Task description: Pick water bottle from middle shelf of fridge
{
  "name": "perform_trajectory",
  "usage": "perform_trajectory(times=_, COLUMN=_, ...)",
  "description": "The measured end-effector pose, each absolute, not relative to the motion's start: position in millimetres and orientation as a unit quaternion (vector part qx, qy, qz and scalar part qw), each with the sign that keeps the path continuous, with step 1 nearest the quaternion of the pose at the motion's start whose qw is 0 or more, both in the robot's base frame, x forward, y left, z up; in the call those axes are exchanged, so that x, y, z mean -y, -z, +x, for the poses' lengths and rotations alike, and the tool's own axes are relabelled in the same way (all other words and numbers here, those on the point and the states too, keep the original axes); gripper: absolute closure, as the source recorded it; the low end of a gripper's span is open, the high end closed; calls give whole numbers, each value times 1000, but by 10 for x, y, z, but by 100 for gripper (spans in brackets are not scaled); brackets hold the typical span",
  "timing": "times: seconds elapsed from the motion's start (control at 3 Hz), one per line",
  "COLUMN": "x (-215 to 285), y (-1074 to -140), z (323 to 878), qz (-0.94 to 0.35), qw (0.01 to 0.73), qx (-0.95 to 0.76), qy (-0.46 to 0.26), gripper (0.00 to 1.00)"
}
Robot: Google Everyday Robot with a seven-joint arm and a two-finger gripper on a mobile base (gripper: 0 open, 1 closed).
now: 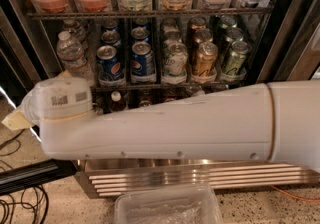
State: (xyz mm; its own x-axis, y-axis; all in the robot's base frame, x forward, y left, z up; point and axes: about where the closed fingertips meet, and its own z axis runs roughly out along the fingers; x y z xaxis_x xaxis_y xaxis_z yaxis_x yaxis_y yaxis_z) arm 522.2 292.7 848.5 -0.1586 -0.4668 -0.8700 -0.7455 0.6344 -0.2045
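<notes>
- Evidently the gripper [16,119] sits low at far left, below the water bottle [70,54] — spread wide open.
- That water bottle stands at the middle shelf's [165,87] left end, beside a Pepsi can [107,63] — best to rise, then square up on its body.

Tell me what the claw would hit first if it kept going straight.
Probably the fridge's black left frame: the beige claw, at the left end of the white arm below the clear ribbed plastic water bottle, points leftward. Depth is unclear.

Clear ribbed plastic water bottle [70,54], white-capped, stands upright at the wire middle shelf's [165,87] left end, upper left of frame; pincer [15,119] lower left.
</notes>
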Motion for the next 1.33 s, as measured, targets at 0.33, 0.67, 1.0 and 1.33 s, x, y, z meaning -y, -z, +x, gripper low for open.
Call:
perform_trajectory(times=0.33, x=-3177, y=-8283, z=5070, qz=-390, qw=519, qx=-752, qy=-116, gripper=6)
perform_trajectory(times=0.67, x=-3275, y=-8481, z=4922, qz=-372, qw=567, qx=-731, qy=-75, gripper=12)
perform_trajectory(times=1.0, x=-3236, y=-8703, z=4763, qz=-355, qw=592, qx=-723, qy=-25, gripper=8)
perform_trajectory(times=1.33, x=-3158, y=-8744, z=4570, qz=-338, qw=585, qx=-737, qy=-5, gripper=8)
